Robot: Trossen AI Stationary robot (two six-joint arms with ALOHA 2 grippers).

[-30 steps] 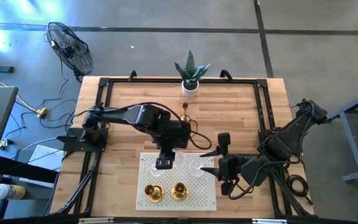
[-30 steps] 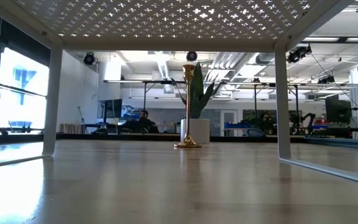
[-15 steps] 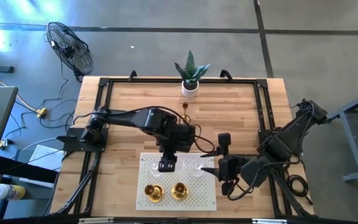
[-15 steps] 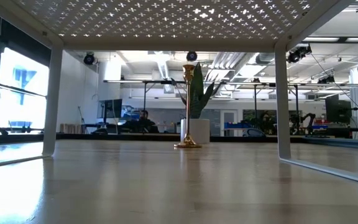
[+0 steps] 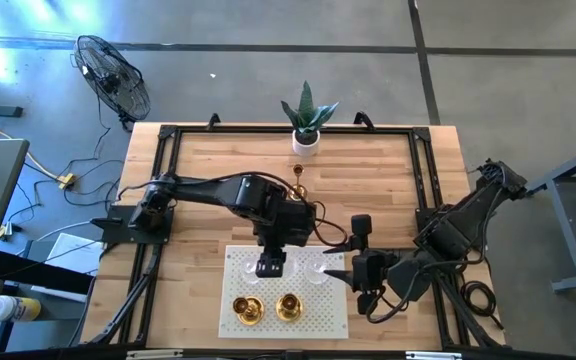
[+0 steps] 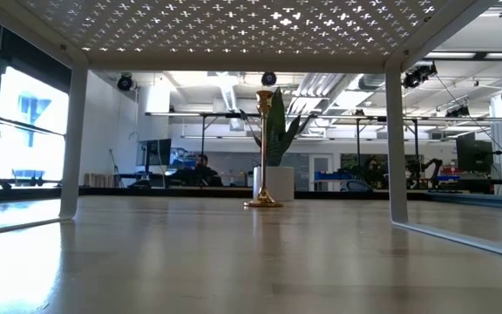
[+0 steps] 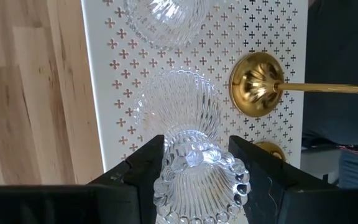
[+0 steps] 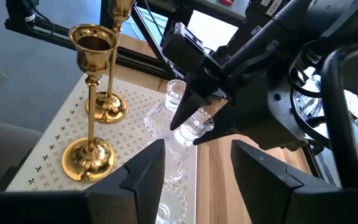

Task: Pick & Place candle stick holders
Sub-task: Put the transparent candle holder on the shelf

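Holding a clear glass holder [image 7: 194, 168] pinched in left gripper [image 5: 270, 266], now slightly lower over the white mat [image 5: 333, 310] versus 1 s ago; placement looks imminent. Right gripper [image 5: 365, 292] spread, waiting beside mat. Counted: gold holders two on mat [image 5: 247, 311] [image 5: 289, 307], one on table [image 5: 296, 186]; glass, three.

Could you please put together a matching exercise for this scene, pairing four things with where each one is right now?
Things:
1. glass holder
2. lone gold holder
3. gold pair
4. right pincer

Places:
A. on the bare wood, in front of the plant
B. between the left pincer's fingers, over the mat
C. beside the mat's right edge, holding nothing
D. standing on the mat's near half

Pairs: 1-B, 2-A, 3-D, 4-C
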